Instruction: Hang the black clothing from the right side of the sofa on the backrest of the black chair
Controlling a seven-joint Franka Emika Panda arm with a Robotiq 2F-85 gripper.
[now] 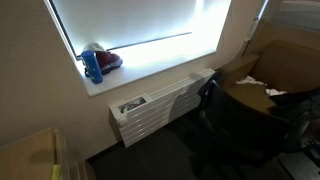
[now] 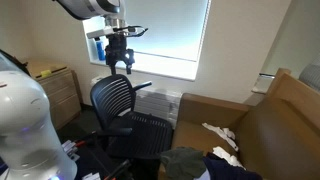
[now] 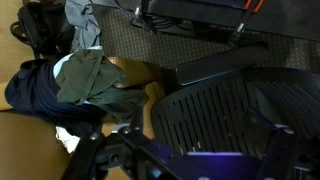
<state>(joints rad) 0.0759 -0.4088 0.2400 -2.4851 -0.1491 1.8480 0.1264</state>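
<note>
The black chair (image 2: 122, 100) stands in front of the window, and its slatted backrest (image 3: 225, 110) fills the right of the wrist view. My gripper (image 2: 118, 62) hangs above the backrest, pointing down; its fingers look spread and hold nothing. The black clothing (image 3: 35, 92) lies in a dark heap on the brown sofa (image 2: 270, 120), beside a green garment (image 3: 92, 75). The dark heap also shows in an exterior view (image 2: 185, 160). In the wrist view my open jaws show plainly across the lower part.
A white radiator (image 1: 160, 105) sits under the bright window. A blue bottle (image 1: 93, 65) and a red object stand on the sill. White items (image 2: 225, 135) lie on the sofa seat. A wooden cabinet (image 2: 55, 90) stands by the wall. A grey garment (image 3: 85, 20) lies on the floor.
</note>
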